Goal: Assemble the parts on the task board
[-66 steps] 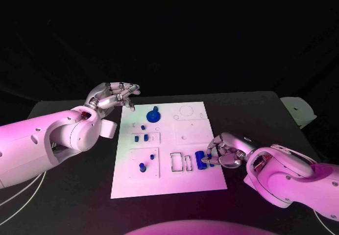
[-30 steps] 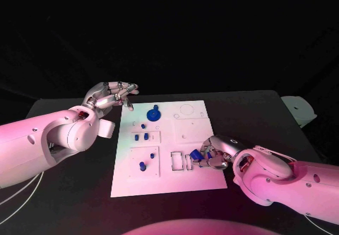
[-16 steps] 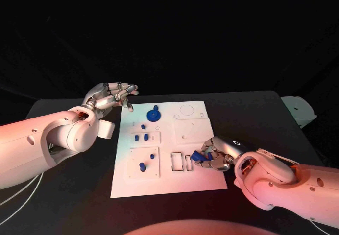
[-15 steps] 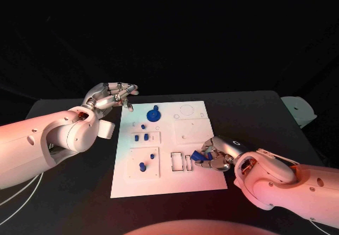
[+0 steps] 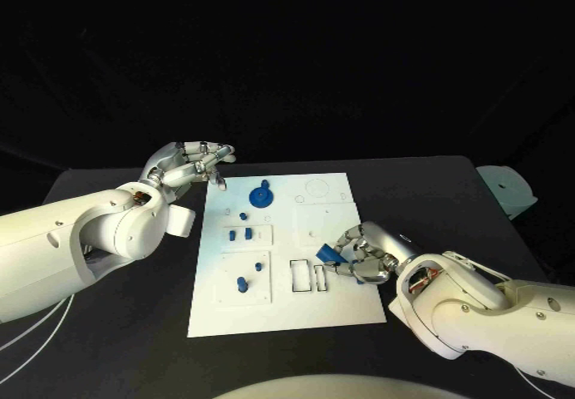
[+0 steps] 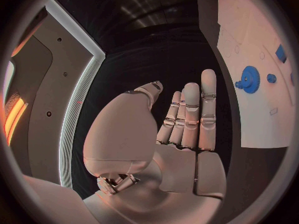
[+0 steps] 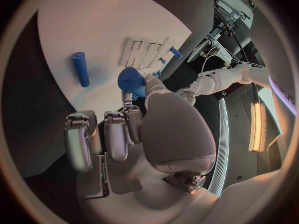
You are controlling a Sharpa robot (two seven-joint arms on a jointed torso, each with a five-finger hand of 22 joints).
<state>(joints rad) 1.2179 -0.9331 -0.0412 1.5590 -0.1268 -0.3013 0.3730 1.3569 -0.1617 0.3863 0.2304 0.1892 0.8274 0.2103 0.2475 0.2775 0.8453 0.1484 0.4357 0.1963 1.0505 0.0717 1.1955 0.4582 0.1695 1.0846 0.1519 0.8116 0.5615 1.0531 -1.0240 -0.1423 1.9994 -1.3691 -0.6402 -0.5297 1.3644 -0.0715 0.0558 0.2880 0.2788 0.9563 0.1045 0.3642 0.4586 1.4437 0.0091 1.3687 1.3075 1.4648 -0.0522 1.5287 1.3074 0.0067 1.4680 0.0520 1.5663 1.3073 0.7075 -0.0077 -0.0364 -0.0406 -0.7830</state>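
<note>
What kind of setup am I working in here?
Probably a robotics lab test bench: a black table in a dark surround, a white task board with cut-out slots, and small blue parts for assembly.

No legible text or markings

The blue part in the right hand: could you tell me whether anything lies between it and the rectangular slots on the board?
Nothing visible does. The right hand holds the blue part above the task board, right beside the empty rectangular slots; only bare board lies between.
</note>
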